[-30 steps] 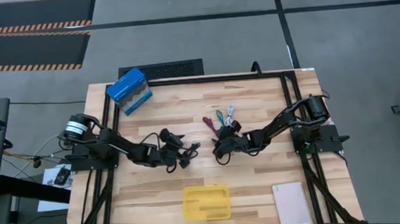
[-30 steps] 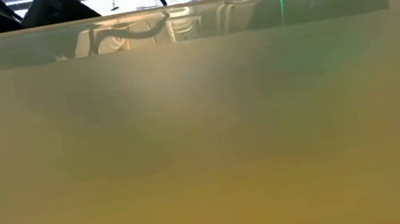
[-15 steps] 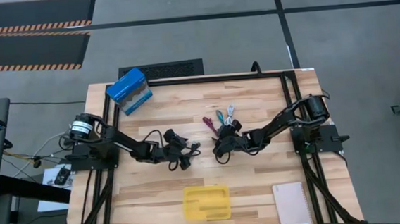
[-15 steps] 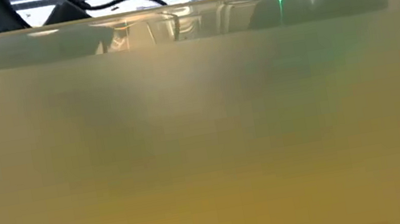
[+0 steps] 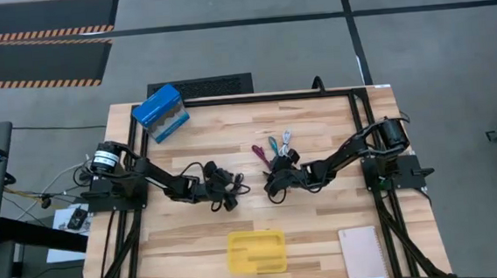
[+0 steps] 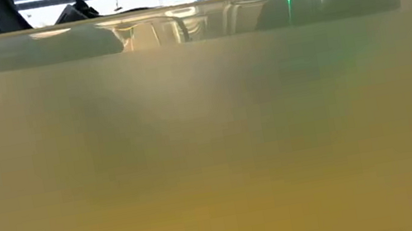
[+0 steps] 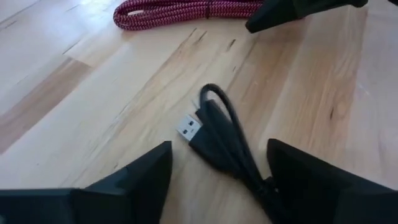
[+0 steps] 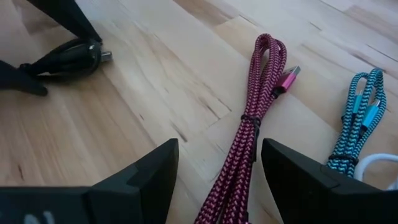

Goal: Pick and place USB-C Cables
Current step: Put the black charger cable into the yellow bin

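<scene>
Three coiled cables lie side by side on the table's far middle: the dark red cable [image 5: 259, 152] [image 8: 249, 124], the teal cable [image 5: 273, 145] [image 8: 357, 118] and the white cable [image 5: 286, 139] [image 8: 380, 165]. A black cable [image 7: 217, 140] [image 8: 71, 56] with a silver plug lies flat on the wood. My left gripper [image 5: 235, 191] [image 7: 219, 149] is open, low over the table, one finger on either side of the black cable. My right gripper [image 5: 272, 188] [image 8: 219, 149] is open, with the red cable's near end between its fingers.
A yellow tray [image 5: 256, 251] sits at the near middle and blocks almost the whole low view with its wall [image 6: 211, 148]. A white notepad [image 5: 364, 255] lies at the near right corner and a blue box [image 5: 160, 113] at the far left corner. Bare wood lies between the grippers and the tray.
My left arm has shifted a little, its shoulder end swinging toward the table's right, while its gripper has come down to the black cable. My right arm and the cables have kept still.
</scene>
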`<state>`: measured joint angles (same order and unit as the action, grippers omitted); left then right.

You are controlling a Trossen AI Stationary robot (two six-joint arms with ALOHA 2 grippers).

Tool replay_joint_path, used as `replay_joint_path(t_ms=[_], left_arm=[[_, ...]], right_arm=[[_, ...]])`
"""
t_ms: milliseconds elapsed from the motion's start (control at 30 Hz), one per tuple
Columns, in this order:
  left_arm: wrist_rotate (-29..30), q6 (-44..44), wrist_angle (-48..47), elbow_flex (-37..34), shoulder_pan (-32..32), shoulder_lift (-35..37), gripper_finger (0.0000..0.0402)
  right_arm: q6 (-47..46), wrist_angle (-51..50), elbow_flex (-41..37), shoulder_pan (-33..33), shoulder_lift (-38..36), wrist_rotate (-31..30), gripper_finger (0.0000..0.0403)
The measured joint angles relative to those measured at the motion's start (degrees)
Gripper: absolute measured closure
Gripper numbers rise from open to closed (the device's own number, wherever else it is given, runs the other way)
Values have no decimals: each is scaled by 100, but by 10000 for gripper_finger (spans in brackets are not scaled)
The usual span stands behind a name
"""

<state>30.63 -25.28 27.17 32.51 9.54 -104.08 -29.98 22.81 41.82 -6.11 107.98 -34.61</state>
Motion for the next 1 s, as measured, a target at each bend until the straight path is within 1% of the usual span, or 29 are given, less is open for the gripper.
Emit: replay_joint_path(t_ms=[100,333,400,433,533,700,867,933,1000], left_arm=[[-39,1,-31,-4,-51,1,215],[52,-3,-85,-12,-89,-4,350],[53,-2,-100,-17,-89,-6,381],[53,-6,-102,-20,-89,-6,387],[46,-24,-103,-20,-91,10,387],[-87,55,-226,-35,-100,216,395],[13,87,-759,-55,-91,826,395],[115,84,-1033,-54,-94,1169,395],[225,89,-1236,-48,-94,1532,397]], right_arm=[[-2,2,0,0,0,2,149],[-113,46,4,-22,0,9,149],[-153,35,39,-22,0,18,149],[-152,34,73,-22,0,21,149],[-43,10,220,-22,0,22,149],[441,-30,594,-22,0,35,148],[797,-451,1053,-22,-215,39,148],[863,-740,1134,-2,-484,36,148],[1038,-828,1211,20,-777,37,148]])
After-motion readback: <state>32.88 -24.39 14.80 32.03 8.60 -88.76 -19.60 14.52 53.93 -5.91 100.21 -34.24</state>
